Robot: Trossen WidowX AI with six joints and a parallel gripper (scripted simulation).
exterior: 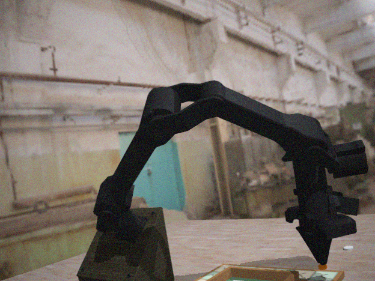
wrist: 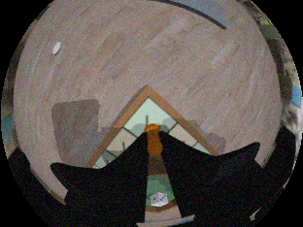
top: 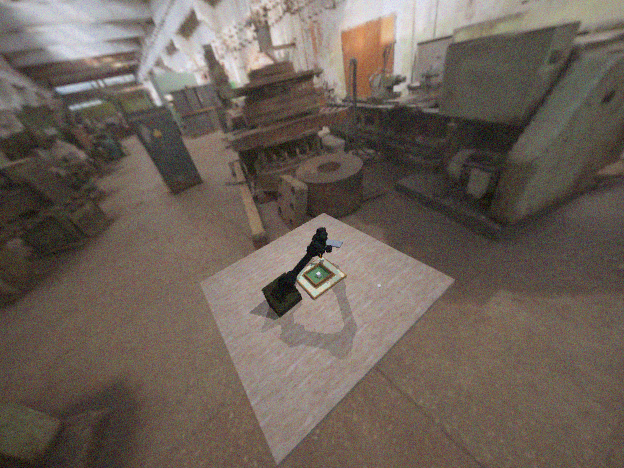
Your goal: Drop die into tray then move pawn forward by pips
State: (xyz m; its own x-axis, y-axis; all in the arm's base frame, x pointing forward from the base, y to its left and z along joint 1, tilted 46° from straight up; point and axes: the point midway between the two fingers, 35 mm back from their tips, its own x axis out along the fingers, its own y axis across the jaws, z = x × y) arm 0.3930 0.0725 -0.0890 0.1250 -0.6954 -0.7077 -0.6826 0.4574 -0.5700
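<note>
My gripper points straight down and is shut on the small orange pawn. The pawn's foot is at or just above a square near the far corner of the board; I cannot tell whether it touches. The board has pale squares with arrows around a wooden dice tray with a green floor. The white die lies in the tray. Its pips are too small to read.
The arm's dark base stands beside the board on the wooden table. A small white disc lies on the table beyond the board. A flat grey piece lies further back.
</note>
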